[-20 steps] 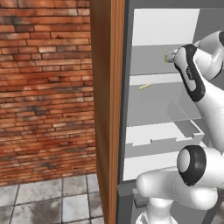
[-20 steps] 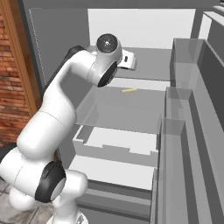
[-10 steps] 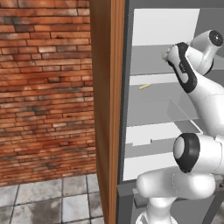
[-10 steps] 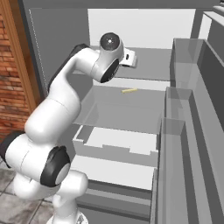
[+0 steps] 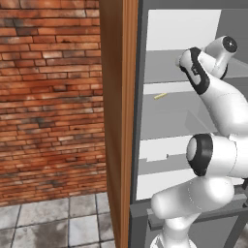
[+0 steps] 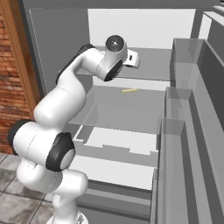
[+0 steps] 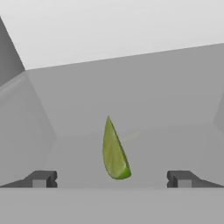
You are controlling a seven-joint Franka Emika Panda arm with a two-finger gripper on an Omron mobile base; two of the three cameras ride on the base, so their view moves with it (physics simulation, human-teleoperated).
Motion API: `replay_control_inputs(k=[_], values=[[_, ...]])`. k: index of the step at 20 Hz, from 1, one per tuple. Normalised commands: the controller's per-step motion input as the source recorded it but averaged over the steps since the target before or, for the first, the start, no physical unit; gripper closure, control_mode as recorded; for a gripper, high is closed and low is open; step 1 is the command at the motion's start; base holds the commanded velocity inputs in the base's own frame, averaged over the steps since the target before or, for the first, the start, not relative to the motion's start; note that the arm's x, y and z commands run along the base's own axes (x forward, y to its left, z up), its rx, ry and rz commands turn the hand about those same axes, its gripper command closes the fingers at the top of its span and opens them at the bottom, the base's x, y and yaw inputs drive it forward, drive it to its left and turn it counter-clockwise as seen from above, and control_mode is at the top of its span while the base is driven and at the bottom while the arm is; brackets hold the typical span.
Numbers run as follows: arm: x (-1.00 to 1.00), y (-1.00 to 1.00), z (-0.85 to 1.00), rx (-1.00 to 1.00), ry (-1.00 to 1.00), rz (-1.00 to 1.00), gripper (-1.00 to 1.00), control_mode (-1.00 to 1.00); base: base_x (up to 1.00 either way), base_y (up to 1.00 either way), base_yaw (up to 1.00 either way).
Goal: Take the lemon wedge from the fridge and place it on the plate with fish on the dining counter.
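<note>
The wall (image 5: 48, 97) is rough red brick, and a smooth wood panel (image 5: 116, 121) edges the matt grey fridge (image 6: 52, 48). The wedge (image 7: 114, 153) looks waxy; the arm (image 6: 65, 100) glossy white plastic.

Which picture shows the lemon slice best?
The hand view: the lemon wedge sits big and greenish-yellow on a grey fridge shelf, straight ahead between the open gripper's finger tips. In the left and right base views I cannot make it out; the arm reaches into the fridge about there.
</note>
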Motion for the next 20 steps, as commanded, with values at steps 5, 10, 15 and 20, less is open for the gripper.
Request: replay_control_inputs(k=[5,10,15,20], values=[[0.39,-0.08,-0.03,0.00,0.03,0.00,-1.00,-1.00,0.00,0.00,0.00],[0.41,-0.16,-0.08,0.00,0.03,0.00,-1.00,-1.00,0.00,0.00,0.00],[0.26,-0.10,-0.08,0.00,0.02,0.00,-1.00,-1.00,0.00,0.00,0.00],[0.01,0.00,-0.18,0.00,0.04,0.00,-1.00,-1.00,0.00,0.00,0.00]])
